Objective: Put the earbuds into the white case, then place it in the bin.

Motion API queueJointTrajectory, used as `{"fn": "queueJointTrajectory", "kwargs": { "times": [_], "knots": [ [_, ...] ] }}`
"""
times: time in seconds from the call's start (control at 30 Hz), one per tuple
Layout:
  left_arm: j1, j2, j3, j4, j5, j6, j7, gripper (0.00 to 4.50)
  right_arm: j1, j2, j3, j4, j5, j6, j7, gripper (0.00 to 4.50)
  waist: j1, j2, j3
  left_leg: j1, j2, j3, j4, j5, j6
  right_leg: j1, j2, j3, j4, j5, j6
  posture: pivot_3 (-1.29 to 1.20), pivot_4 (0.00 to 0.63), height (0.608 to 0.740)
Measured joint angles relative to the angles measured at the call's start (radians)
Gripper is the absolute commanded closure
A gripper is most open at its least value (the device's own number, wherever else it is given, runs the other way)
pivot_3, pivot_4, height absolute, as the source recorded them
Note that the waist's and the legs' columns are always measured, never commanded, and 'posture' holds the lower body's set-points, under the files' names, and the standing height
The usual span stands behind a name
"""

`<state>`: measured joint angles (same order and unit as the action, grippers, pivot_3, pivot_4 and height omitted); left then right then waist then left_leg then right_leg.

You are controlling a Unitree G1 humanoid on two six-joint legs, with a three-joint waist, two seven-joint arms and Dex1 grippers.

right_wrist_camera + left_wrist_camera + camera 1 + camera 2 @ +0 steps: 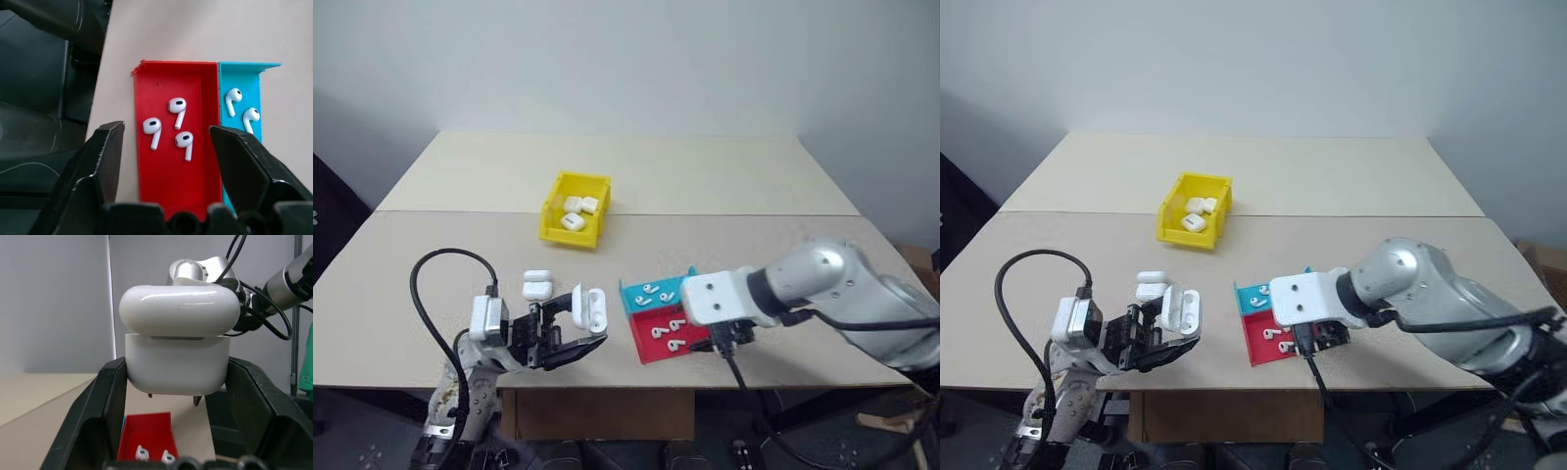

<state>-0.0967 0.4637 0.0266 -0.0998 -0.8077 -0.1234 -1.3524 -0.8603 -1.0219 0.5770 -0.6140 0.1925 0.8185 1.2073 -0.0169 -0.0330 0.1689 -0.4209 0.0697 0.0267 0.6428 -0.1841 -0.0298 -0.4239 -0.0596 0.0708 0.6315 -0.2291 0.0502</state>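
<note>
Two grippers: left gripper (570, 328) is clamped on the white case (177, 346), lid ajar for loading.
Right gripper (166, 147): spread above the earbuds (168, 122) in the red tray (171, 166), judged lined up for a pick.

Non-task items: table, two trays.
Flat beige tabletop (724, 176) with a seam across; shallow red plastic tray (168, 169) touching shallow blue plastic tray (258, 83) side by side near the front edge.

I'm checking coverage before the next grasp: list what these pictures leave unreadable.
- White case in the left gripper: inside hidden by its lid, left wrist view.
- Red tray: right end covered by the right gripper, eye views.
- Yellow bin: case count too small to tell.
</note>
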Motion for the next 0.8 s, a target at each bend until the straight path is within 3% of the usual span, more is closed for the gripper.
{"fn": "queueJointTrajectory", "kwargs": {
  "times": [0.1,0.8],
  "knots": [
    [0.033,0.003,0.027,0.0,0.003,-0.003,-0.033,1.75,-0.001,0.035,0.055,0.025,-0.051,0.006,0.007,1.98,0.0,0.0,0.0,0.0,0.0,0.0,0.0,0.0,0.0,0.0,0.0,0.0,0.0,0.001,-0.002,0.0,0.15,0.74],
    [0.108,0.002,0.062,-0.049,0.037,0.018,-0.048,1.75,0.043,0.145,0.164,0.193,-0.289,-0.181,0.08,1.98,0.001,0.0,0.0,0.0,0.0,0.0,0.0,0.0,0.0,-0.001,0.0,-0.001,0.001,0.0,-0.002,0.0,0.15,0.74]
  ]
}}
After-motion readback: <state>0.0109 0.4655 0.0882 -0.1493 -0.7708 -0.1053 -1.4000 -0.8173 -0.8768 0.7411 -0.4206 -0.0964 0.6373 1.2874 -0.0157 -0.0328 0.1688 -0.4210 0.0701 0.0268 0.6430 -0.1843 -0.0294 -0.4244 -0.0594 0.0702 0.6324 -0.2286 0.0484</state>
